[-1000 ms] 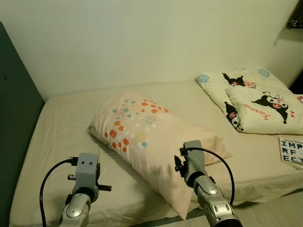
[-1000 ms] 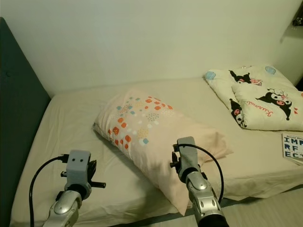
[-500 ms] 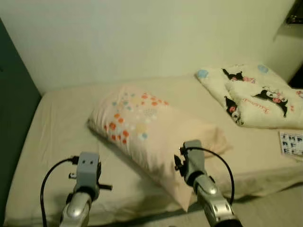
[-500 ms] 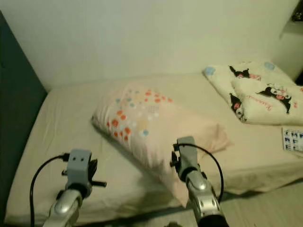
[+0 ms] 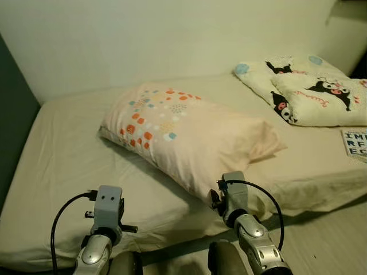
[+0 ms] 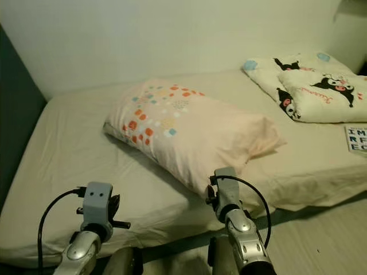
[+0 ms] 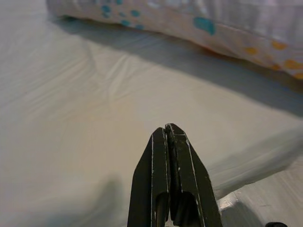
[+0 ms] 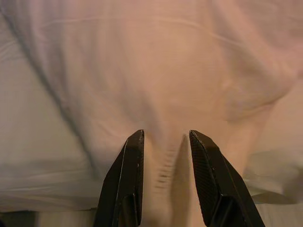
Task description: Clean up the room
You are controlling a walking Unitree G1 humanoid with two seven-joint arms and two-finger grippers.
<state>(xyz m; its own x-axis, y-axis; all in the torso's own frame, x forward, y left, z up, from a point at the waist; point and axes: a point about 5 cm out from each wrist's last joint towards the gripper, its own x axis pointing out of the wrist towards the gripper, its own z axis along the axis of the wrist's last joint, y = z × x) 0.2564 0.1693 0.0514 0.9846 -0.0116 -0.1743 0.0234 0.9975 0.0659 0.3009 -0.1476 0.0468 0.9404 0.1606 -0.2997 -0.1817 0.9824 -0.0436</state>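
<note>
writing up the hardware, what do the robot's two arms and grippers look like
Both arms are silver metal, ending in boxy grey wrist units, each fed by a looping black cable. The left gripper and right gripper each have two long, tapered black fingers; the right one's inner pads are ribbed.

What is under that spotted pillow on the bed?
The pillow lies on the bed sheet, its near corner between the right gripper's open fingers. Whatever lies beneath it is hidden.
</note>
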